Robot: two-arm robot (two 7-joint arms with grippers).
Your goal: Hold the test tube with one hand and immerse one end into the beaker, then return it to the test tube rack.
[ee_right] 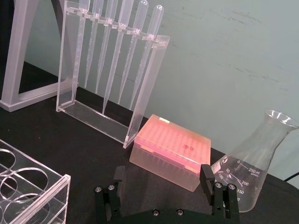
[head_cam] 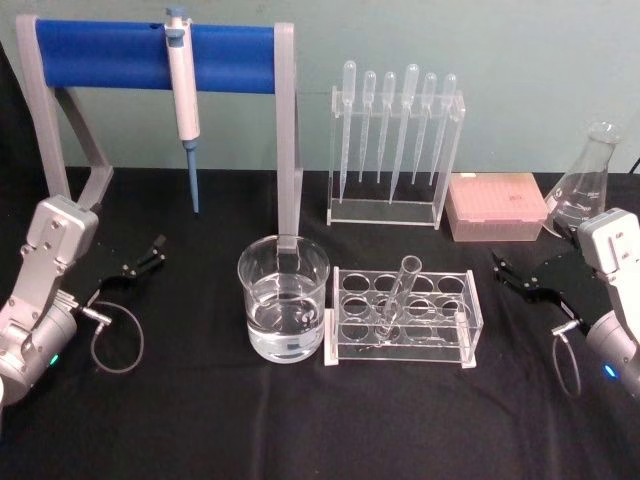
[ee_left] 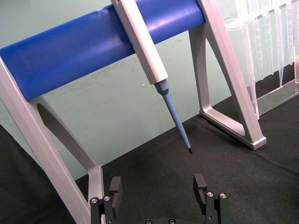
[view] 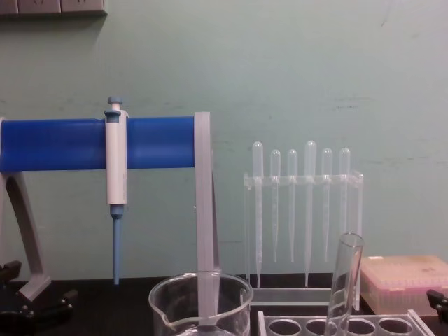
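Hanging open-fingered, the left gripper (head_cam: 150, 256) sits at the beaker's (head_cam: 262, 300) nine o'clock and the right gripper (head_cam: 506, 275) at the rack's (head_cam: 470, 322) three o'clock, so nothing has begun: the test tube (head_cam: 397, 292), leaning in what looks like a middle hole, needs gripping first.

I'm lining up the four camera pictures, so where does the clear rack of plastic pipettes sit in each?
Head view: pipette rack upper middle, right of centre.
Left wrist view: pipette rack at the upper right edge.
Right wrist view: pipette rack upper left.
Chest view: pipette rack right of centre.
Shared landmark: the grey stand leg beside it, in all four.
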